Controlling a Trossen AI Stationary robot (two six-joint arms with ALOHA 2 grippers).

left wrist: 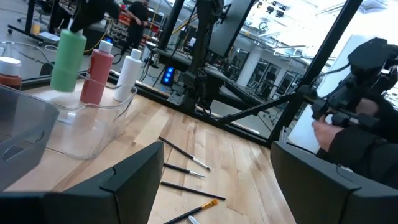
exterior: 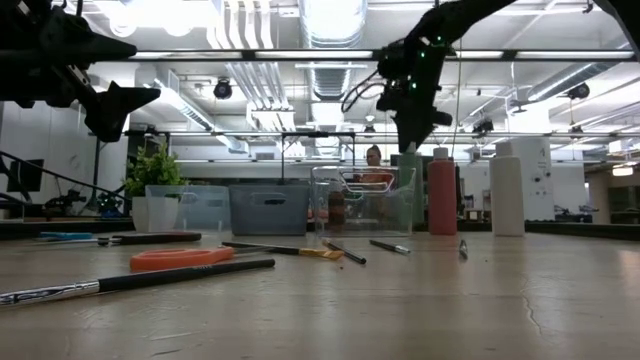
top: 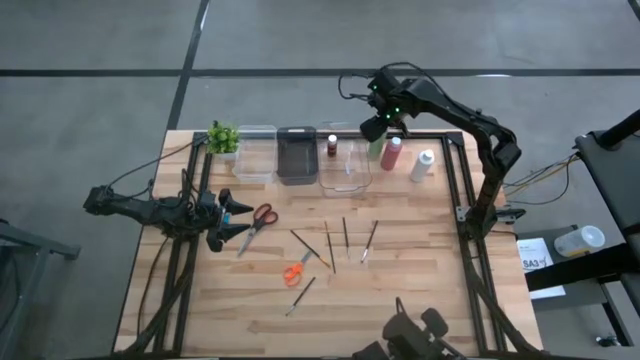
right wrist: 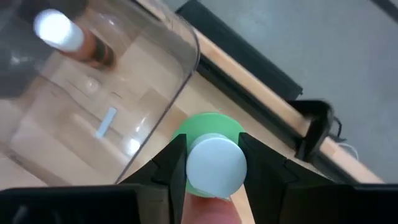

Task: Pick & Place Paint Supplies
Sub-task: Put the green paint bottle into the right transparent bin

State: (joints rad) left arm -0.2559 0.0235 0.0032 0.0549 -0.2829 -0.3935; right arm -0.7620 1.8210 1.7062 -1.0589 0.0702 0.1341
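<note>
Nearest the front edge lie brushes point(top: 346, 236) and an orange tool point(top: 292, 274) on open wood. At the left edge, beside the red-handled scissors point(top: 258, 221), the left gripper point(top: 236, 218) hovers spread, gripping nothing. At the back edge, the right gripper point(right wrist: 211, 163) clamps the green paint bottle's point(right wrist: 208, 127) white cap point(right wrist: 215, 165), beside the clear bin point(top: 345, 168) and dark red bottle point(top: 391, 152).

The only writing that can be made out is on a white sheet of paper point(top: 537, 257) lying beside the right edge of the wooden surface point(top: 400, 300) in the high view: it reads "SA3", with smaller print too fine to read. The bottles show no readable labels.
</note>
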